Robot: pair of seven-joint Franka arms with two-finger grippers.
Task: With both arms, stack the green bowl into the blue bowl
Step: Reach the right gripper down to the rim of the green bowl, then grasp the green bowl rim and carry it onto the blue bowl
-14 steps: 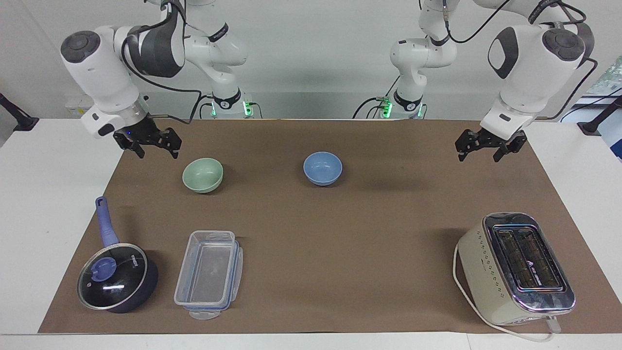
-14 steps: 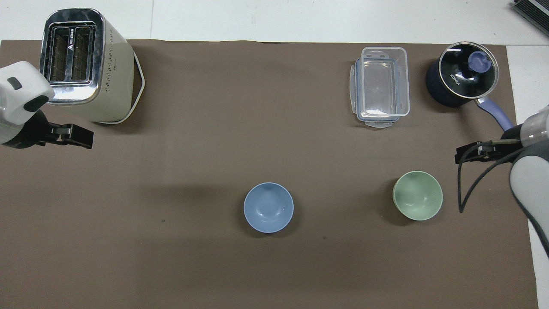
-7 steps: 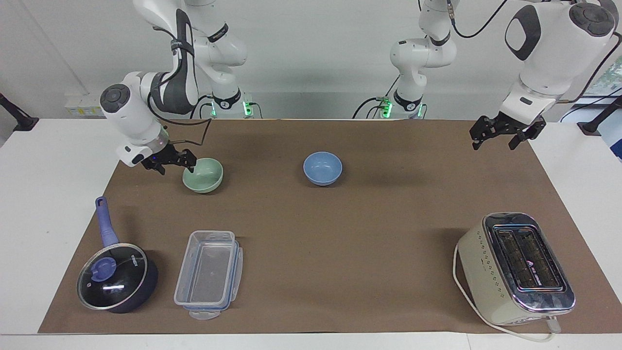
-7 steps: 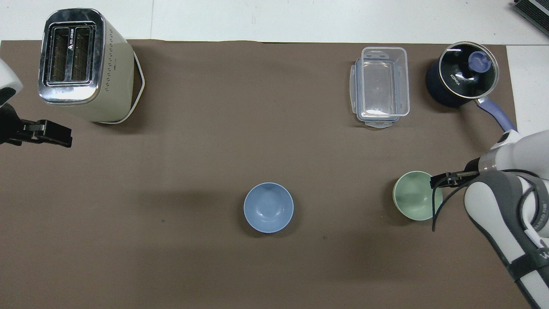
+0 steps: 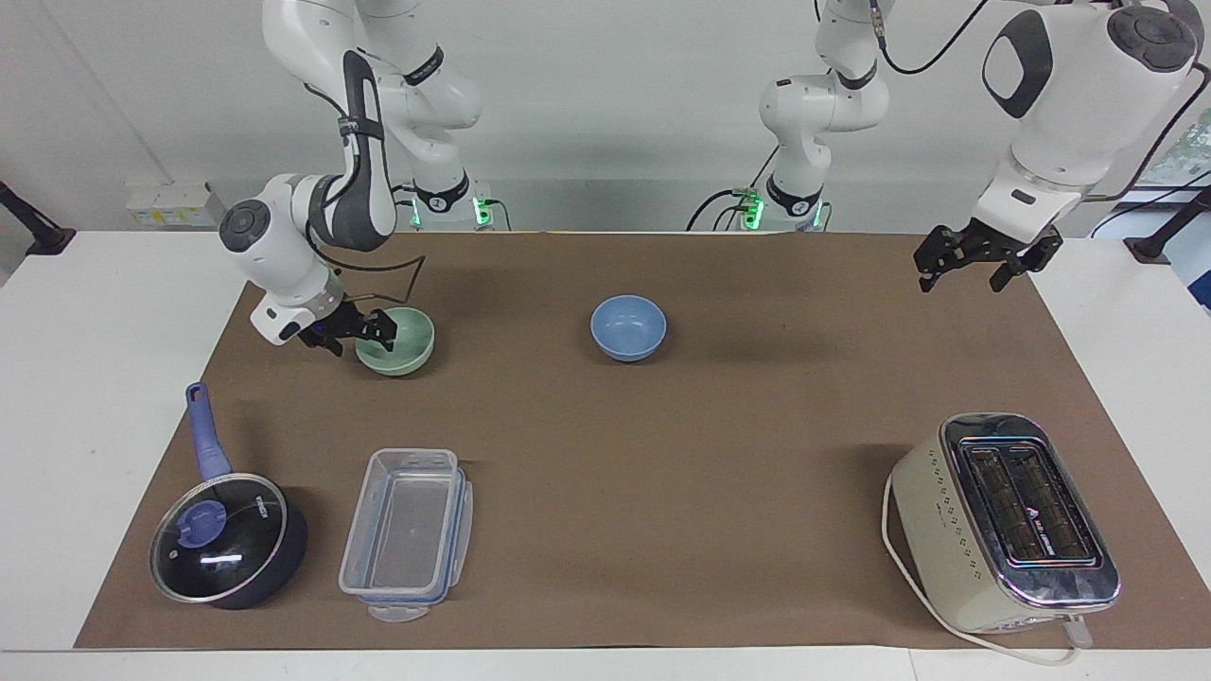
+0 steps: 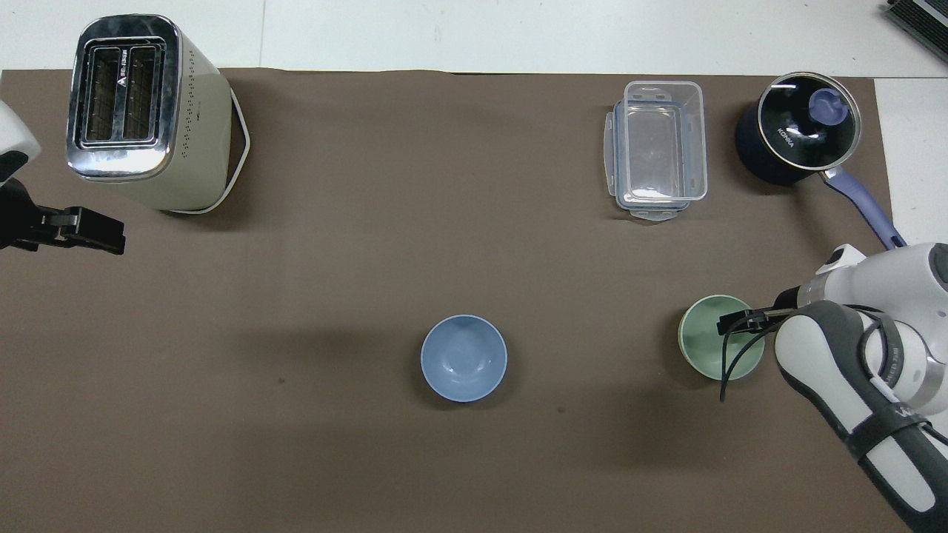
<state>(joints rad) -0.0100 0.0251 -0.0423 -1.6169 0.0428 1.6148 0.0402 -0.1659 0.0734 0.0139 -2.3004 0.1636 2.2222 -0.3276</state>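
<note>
The green bowl [image 5: 407, 342] sits upright on the brown mat toward the right arm's end; it also shows in the overhead view [image 6: 707, 344]. The blue bowl [image 5: 628, 326] sits empty near the middle of the mat, beside the green one, also in the overhead view [image 6: 464, 358]. My right gripper [image 5: 352, 332] is low at the green bowl's rim, open, one finger over the bowl's inside and one outside; in the overhead view [image 6: 740, 322] it covers the rim. My left gripper [image 5: 974, 263] hangs open and empty in the air over the mat's edge at the left arm's end.
A cream toaster [image 5: 1003, 520] stands farther from the robots at the left arm's end. A clear plastic container [image 5: 407, 534] and a dark saucepan with a blue handle [image 5: 227, 539] stand farther from the robots than the green bowl.
My right gripper has come down from above the mat's edge to the green bowl's rim. My left gripper rose a little toward its end of the table, then held still.
</note>
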